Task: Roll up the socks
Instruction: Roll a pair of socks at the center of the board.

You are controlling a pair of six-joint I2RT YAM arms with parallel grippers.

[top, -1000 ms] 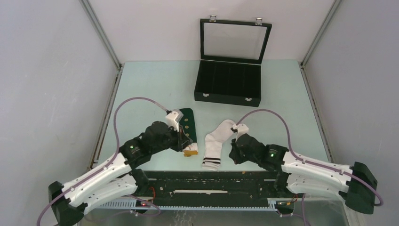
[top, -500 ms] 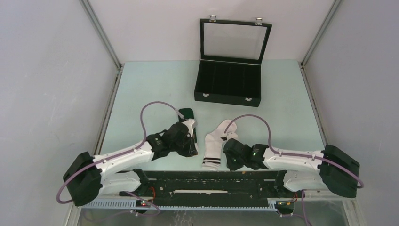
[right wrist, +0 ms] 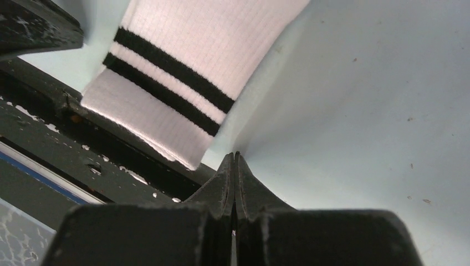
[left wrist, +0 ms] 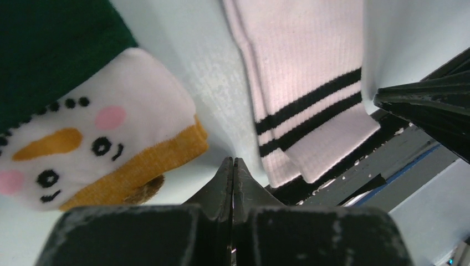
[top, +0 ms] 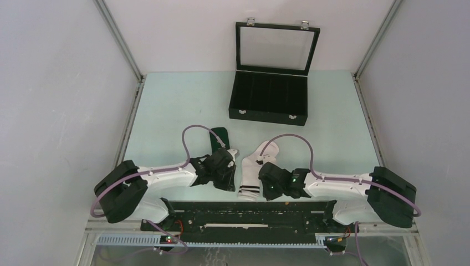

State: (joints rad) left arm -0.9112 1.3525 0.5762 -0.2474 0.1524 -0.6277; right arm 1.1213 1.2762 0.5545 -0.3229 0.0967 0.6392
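Two socks lie flat on the pale table. The dark green sock (top: 220,134) is mostly hidden under my left arm; its white and orange face end (left wrist: 94,144) shows in the left wrist view. The white sock (top: 252,165) lies to its right, its two black cuff stripes (right wrist: 166,83) toward the near edge. My left gripper (left wrist: 233,162) is shut and empty, low over the table between the two socks' near ends (top: 231,184). My right gripper (right wrist: 234,156) is shut and empty, just right of the white cuff (top: 265,190).
A black case (top: 269,100) with its glass lid up stands at the back of the table. A black rail (top: 249,213) runs along the near edge, right in front of the white cuff. Grey walls close in both sides.
Both arms have swung inward and dropped low, bringing the grippers down beside the socks' near ends. The left arm now covers most of the green sock. Both grippers stayed shut.
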